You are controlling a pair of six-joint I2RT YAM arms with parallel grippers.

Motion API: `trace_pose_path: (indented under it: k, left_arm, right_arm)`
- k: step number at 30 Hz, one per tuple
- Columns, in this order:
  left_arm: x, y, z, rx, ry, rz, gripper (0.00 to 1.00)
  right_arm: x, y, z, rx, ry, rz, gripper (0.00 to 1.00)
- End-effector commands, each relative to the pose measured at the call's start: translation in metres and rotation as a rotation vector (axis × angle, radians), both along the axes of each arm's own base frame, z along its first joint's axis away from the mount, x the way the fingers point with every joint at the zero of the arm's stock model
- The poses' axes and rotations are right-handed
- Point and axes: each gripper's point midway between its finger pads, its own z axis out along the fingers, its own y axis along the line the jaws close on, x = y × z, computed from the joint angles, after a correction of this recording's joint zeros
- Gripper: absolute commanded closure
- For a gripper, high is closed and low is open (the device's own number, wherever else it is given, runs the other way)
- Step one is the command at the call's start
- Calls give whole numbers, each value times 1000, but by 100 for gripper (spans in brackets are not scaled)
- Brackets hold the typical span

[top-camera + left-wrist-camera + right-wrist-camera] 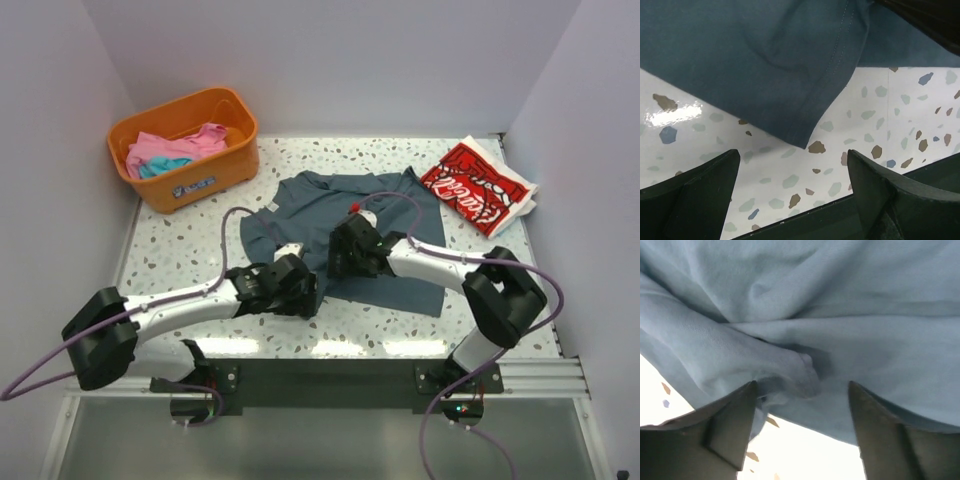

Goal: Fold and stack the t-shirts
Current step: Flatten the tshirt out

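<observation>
A slate-blue t-shirt (385, 225) lies spread, partly rumpled, in the middle of the speckled table. My left gripper (304, 292) stands open at its near-left corner. In the left wrist view only bare table shows between its fingertips (792, 165), and the shirt's hemmed corner (805, 105) lies just beyond them. My right gripper (345, 256) hovers low over the shirt's near-left part, also open. A bunched fold of the blue cloth (795, 375) sits at its fingertips (802, 390), unpinched. A folded red t-shirt (478, 186) with white lettering rests at the back right.
An orange basket (190, 185) at the back left holds a pink shirt (160, 148) and a turquoise shirt (160, 166). White walls close in the table on three sides. The table's dark front edge (805, 217) runs a little nearer the front than my left gripper.
</observation>
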Motion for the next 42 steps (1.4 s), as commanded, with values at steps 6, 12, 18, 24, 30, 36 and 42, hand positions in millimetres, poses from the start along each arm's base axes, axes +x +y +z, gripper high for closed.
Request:
trace_pose_path:
  k: [6,12,18,24,30,36,42]
  left_arm:
    - [17,-32,-6,99,-48,-65,17]
    - [8,-27,-31,232,-13,-92,39]
    - [-2,-2,-54,334,22,-49,55]
    - [3,20,-59,454,20,59,81]
    - [-1,52,-54,550,13,162,100]
    - [-3,121,-10,589,-35,402,100]
    - [6,158,13,511,-56,537,100]
  right_arm:
    - [-5,-76,68,-17,-168,-200,1]
    - [-23,-155,68,-82,-187,-387,1]
    - [-36,-191,67,-127,-184,-470,1]
    - [-53,-194,50,-134,-120,-442,1]
    - [-76,-203,34,-151,-60,-450,1]
    - [-109,-228,36,-177,-3,-611,1]
    - [-113,-220,23,-71,14,-692,1]
